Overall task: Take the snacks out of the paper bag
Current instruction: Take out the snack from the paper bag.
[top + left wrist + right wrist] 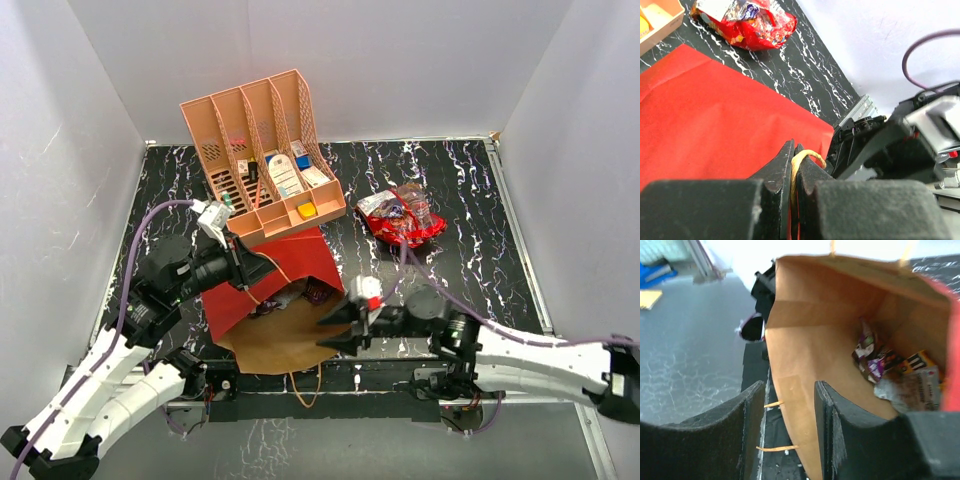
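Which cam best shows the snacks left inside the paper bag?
Right wrist: looks straight into the paper bag, purple, yellow and silvery snacks visible. Top external catches only a purple glimpse at the mouth. Left wrist shows just the bag's red outside.

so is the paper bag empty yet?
Not empty. Looking into the paper bag, a purple packet, a brown-and-yellow pack and a silvery wrapper lie inside; a red snack bag is out on the table.

Paper bag (305, 260) lying before organizer (262, 150), snacks (890, 367) inside, one packet (402, 217) to its right
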Robot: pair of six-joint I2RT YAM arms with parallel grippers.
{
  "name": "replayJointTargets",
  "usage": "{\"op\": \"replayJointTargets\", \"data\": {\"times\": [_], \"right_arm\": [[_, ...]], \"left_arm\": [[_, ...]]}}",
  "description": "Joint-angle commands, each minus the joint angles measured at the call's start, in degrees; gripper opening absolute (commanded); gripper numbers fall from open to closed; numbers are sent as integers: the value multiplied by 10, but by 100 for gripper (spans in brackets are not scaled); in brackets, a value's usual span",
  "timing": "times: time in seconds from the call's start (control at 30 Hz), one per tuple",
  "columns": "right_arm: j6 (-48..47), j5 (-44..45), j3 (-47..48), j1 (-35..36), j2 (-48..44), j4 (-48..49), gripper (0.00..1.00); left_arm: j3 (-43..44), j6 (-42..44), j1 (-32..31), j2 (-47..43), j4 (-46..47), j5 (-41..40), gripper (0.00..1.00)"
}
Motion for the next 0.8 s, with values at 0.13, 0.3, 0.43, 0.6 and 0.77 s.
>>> {"op": "replayJointTargets", "data": {"times": [0.13,0.3,0.43,0.6,0.77], "right_arm": [[-131,293,18,158,187,154,44],[-176,335,12,164,291,273,47],[-203,393,31,163,391,370,57],[-139,492,43,165,514,573,63],[-104,558,89,170,616,667,71]], "left_arm": [[20,-15,2,34,-9,14,0],[24,-21,2,46,-2,22,0],[24,-29,2,46,1,19,0],[19,-43,2,41,4,16,0],[10,-53,2,35,19,21,0]]}}
